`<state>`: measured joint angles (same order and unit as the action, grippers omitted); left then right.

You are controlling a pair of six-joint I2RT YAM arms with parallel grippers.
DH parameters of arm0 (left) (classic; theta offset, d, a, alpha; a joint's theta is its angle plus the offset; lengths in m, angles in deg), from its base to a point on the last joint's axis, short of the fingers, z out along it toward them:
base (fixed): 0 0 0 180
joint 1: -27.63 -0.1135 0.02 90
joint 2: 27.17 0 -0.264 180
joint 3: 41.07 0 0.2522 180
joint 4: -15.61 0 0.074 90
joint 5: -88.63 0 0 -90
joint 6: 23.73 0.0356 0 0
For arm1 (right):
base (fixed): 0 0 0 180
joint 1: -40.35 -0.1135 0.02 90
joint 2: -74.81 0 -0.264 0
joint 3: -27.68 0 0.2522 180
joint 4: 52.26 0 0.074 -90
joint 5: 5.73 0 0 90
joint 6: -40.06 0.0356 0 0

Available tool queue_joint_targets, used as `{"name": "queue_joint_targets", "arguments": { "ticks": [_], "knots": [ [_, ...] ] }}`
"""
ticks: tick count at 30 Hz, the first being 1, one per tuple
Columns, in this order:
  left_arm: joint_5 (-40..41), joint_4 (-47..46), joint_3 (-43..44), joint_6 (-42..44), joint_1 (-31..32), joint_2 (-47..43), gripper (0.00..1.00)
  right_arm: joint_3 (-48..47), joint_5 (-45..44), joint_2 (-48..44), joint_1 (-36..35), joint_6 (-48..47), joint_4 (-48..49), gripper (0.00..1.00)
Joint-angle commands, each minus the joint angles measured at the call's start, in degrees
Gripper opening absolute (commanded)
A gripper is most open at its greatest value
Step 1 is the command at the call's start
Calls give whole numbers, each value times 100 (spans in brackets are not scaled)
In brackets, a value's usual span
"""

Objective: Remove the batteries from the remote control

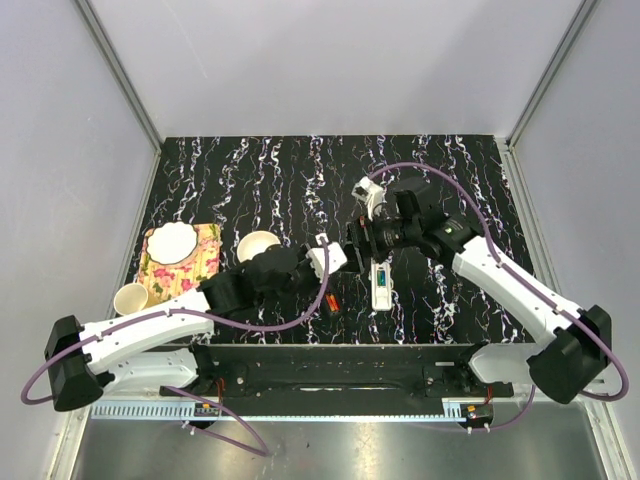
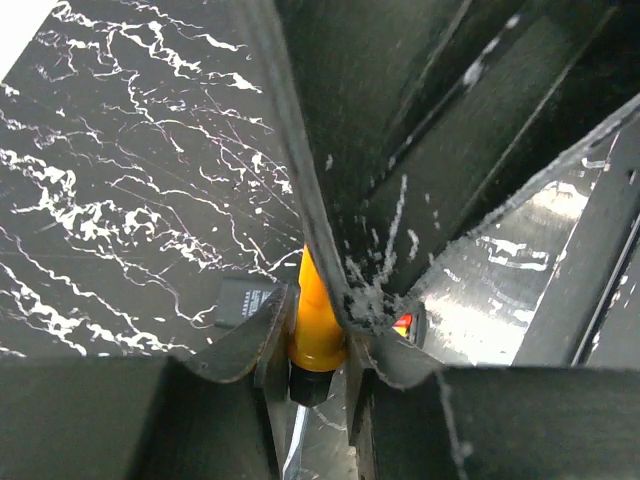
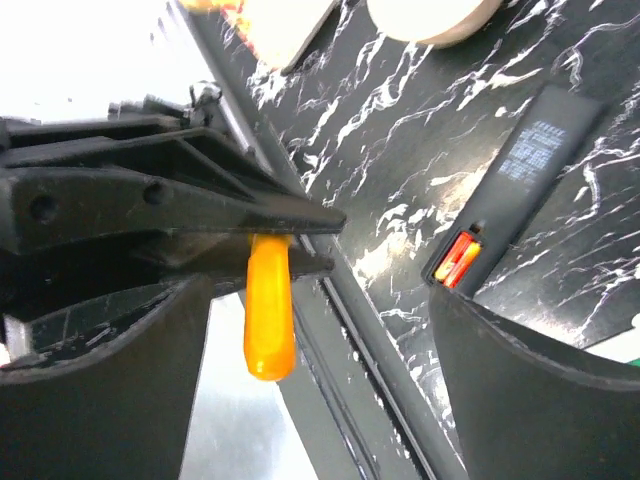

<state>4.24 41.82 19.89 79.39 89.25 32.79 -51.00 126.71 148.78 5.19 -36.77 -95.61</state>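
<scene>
The white remote control lies flat on the black marbled table, slot face up, just below both grippers; the batteries in it are too small to make out. My left gripper is shut on the orange stick, a tool with a black collar and a metal shaft. In the right wrist view the stick's orange handle hangs from the left gripper's dark fingers. My right gripper is open, its fingers wide on either side of the handle and not touching it.
A black handset with red-orange cells in its end lies left of the white one. A bowl, a plate on a floral cloth and a cup stand at the left. A metal rail runs along the near edge.
</scene>
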Motion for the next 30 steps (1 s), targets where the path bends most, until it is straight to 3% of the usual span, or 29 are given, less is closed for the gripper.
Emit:
{"name": "queue_joint_targets", "arguments": {
  "ticks": [1, 5, 10, 16, 26, 30],
  "knots": [
    [309, -1103, -132, -1004, -124, -125, 0, -38, -1324, -638, -35, 378, 760, 100],
    [345, -1156, -123, -1889, -387, -291, 0, 120, -1975, -1129, -35, 590, 1208, 100],
    [-402, -1972, -413, -2911, -880, -740, 0, 814, -1958, -1570, -35, 1310, 2508, 100],
    [115, -2255, -440, -3764, -924, -1101, 0, 1588, -1888, -1808, -53, 2277, 4486, 100],
    [388, -2194, -431, -4151, -924, -1110, 0, 1150, -1941, -1132, -439, 2287, 5085, 96],
    [477, -2115, -449, -4257, -924, -1101, 0, 1008, -1827, -868, -518, 2348, 5199, 84]
  ]
}}
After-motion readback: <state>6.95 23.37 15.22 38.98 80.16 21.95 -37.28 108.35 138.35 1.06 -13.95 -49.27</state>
